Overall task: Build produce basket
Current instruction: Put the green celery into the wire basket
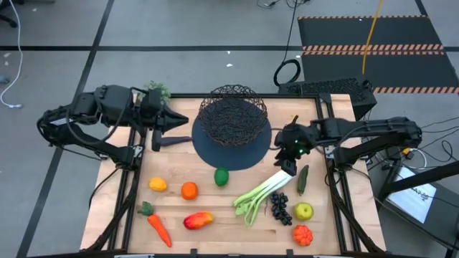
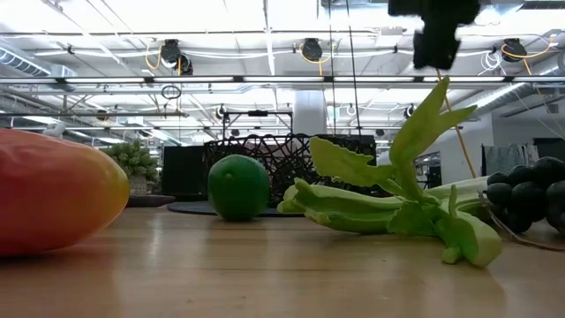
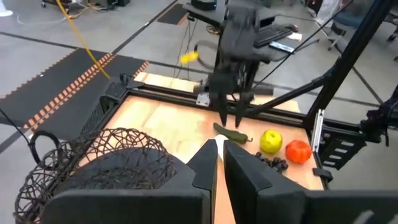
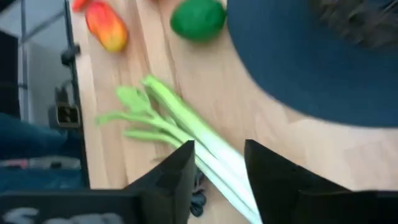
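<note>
The black wire basket (image 1: 231,113) stands on a dark round mat (image 1: 237,152) at the table's far middle. The produce lies in front of it: a leek (image 1: 259,195), lime (image 1: 221,176), lemon (image 1: 158,184), orange (image 1: 188,190), carrot (image 1: 158,228), mango (image 1: 198,220), grapes (image 1: 280,208), apple (image 1: 303,211), tomato (image 1: 302,234) and cucumber (image 1: 302,179). My right gripper (image 4: 217,168) is open and tilted down over the leek's white stalk end (image 4: 214,149), one finger to either side, apart from it. My left gripper (image 1: 183,120) hovers shut, left of the basket.
A fuzzy grey-green clump (image 1: 156,90) sits at the far left behind my left arm. The near middle of the table (image 1: 229,236) is bare wood. In the low view the mango (image 2: 53,190) and lime (image 2: 238,187) stand in front of the basket (image 2: 300,159).
</note>
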Action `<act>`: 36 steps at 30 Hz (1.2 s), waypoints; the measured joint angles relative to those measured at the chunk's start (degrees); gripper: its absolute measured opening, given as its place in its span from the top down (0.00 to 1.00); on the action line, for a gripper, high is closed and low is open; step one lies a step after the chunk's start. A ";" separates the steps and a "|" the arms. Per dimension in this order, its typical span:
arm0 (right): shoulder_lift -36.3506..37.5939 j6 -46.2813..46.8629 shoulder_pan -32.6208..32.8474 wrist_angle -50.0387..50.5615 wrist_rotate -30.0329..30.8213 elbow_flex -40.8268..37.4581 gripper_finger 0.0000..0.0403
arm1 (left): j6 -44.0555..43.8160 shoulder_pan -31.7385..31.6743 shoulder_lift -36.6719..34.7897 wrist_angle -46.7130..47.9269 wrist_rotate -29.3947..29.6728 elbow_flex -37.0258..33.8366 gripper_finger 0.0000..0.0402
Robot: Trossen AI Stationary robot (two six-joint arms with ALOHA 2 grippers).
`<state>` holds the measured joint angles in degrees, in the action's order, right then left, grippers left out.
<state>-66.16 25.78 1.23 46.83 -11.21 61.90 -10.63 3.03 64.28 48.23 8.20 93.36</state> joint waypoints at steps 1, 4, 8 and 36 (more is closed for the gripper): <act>-0.04 -0.45 0.00 -0.64 -0.91 -1.74 0.61 | 0.00 0.00 0.18 -0.07 0.50 0.02 0.92; -0.04 -2.26 0.00 -2.96 -2.58 -6.62 0.53 | 0.00 0.00 0.69 0.02 2.50 0.02 0.92; -0.04 -4.49 -0.04 -4.96 -2.55 -12.39 0.42 | -0.02 -0.52 1.56 0.68 3.88 0.00 0.92; -0.30 -13.64 -0.50 -24.92 -2.16 -32.61 0.18 | -1.07 -1.14 9.37 1.23 3.40 0.00 0.92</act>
<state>-66.46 12.15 0.73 21.91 -13.38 29.29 -11.70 1.89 73.65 49.46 11.60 93.36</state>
